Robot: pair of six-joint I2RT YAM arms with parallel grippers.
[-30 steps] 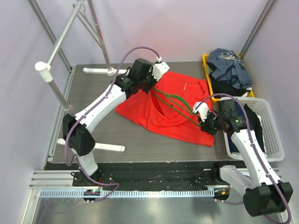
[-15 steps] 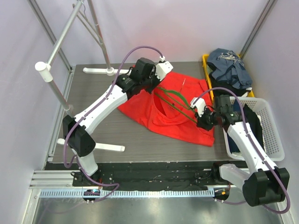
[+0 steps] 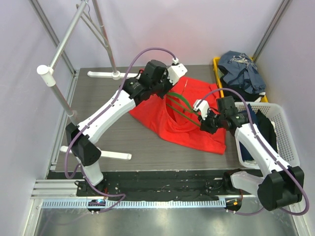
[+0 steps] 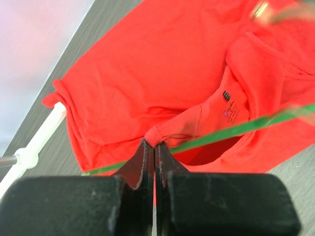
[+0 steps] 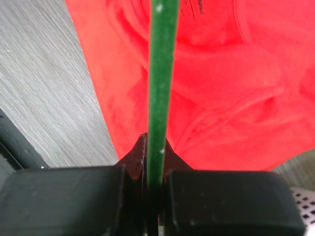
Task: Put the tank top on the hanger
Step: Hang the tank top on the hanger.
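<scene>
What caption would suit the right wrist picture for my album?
Right gripper shut on the green hanger, with the red tank top spread beneath.

1. Top view: bright, even, diffuse light. Only faint, soft shadows lie on the table under the arms.
2. A white glare spot sits on the metal rail at the near edge.
3. Left wrist view: upper-left corner blown out, pinkish white. The hanger is smeared and blurrier rightward. The tank top is fairly sharp.
4. Right wrist view: hanger bar close to the lens, soft-edged; table grain crisp.
</scene>
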